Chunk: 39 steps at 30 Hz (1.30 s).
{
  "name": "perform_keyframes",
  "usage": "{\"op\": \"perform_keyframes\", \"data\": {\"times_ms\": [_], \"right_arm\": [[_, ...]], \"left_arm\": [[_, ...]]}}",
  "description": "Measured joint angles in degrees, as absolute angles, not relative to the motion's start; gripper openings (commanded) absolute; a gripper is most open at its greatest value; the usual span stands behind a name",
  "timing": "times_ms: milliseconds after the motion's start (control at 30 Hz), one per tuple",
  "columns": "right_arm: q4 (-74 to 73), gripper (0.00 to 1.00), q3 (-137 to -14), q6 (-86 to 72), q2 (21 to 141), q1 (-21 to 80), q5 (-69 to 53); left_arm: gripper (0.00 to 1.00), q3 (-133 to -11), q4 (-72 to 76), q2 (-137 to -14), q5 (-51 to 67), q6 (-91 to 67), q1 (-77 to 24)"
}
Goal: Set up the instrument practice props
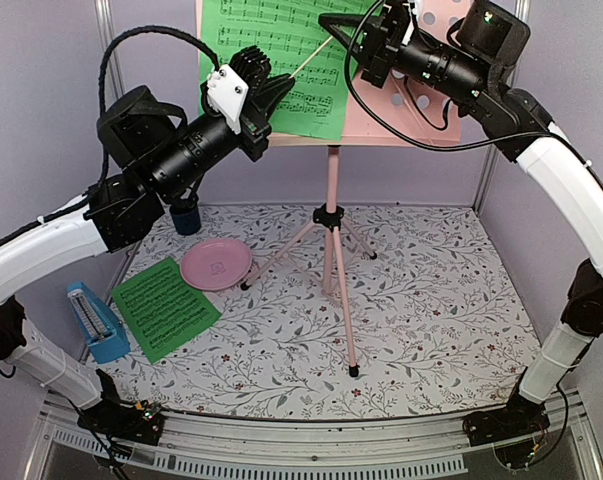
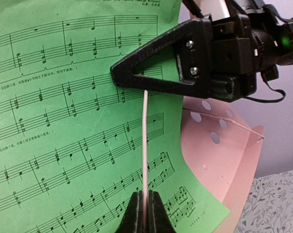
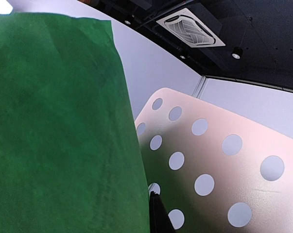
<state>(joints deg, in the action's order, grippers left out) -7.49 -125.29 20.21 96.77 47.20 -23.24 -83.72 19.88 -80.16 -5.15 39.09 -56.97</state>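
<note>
A: Where is the pink music stand (image 1: 333,215)?
B: It stands upright on its three legs, about in the middle of the bench (image 1: 431,330). Its desk with the round holes (image 1: 379,122) is at the top, close to the back wall.
A: And the pages?
B: One green sheet (image 2: 63,145) leans on the left half of the desk, with the printed notes facing forward. The second green sheet (image 1: 166,307) lies flat on the bench at the left. The blue metronome (image 1: 96,322) stands just beside it, nearer to the left edge.
A: What does the left end effector (image 2: 145,206) hold?
B: Its fingers are clamped on the lower end of a thin pale rod (image 2: 145,145). The rod runs up across the front of the leaning sheet.
A: And the right end effector (image 1: 359,50)?
B: Its fingers are together, and the tip is at the upper end of the same rod, in front of the sheet. Whether it pinches the rod or only touches it, one cannot tell.
A: What else is on the bench?
B: A round pink disc (image 1: 216,265) lies just beside the flat sheet. A small dark blue cup (image 1: 186,218) stands behind the disc, partly under the left arm.
</note>
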Motion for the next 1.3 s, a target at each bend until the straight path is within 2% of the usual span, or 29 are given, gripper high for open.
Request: {"op": "perform_keyframes", "data": {"times_ms": [467,733,800,1033,1300], "right_arm": [[-8.8,0.00,-129.0,22.9,99.1,47.2,-26.5],[-9.6,0.16,-129.3,25.6,99.3,47.3,-26.6],[-9.6,0.25,-129.4,25.7,99.5,47.5,-26.7],[-9.9,0.47,-129.4,25.8,100.4,48.6,-26.6],[-9.8,0.64,-129.4,25.6,100.5,48.7,-25.8]], "left_arm": [[0.00,-83.7,19.9,-80.2,-5.1,39.3,-56.9],[0.00,-83.5,20.0,-80.2,-5.1,39.3,-56.8],[0.00,-83.5,20.3,-80.2,-5.0,39.3,-56.8],[0.00,-83.2,20.9,-80.2,-4.9,39.3,-56.8],[0.00,-82.7,21.8,-80.2,-4.9,39.3,-56.8]]}}
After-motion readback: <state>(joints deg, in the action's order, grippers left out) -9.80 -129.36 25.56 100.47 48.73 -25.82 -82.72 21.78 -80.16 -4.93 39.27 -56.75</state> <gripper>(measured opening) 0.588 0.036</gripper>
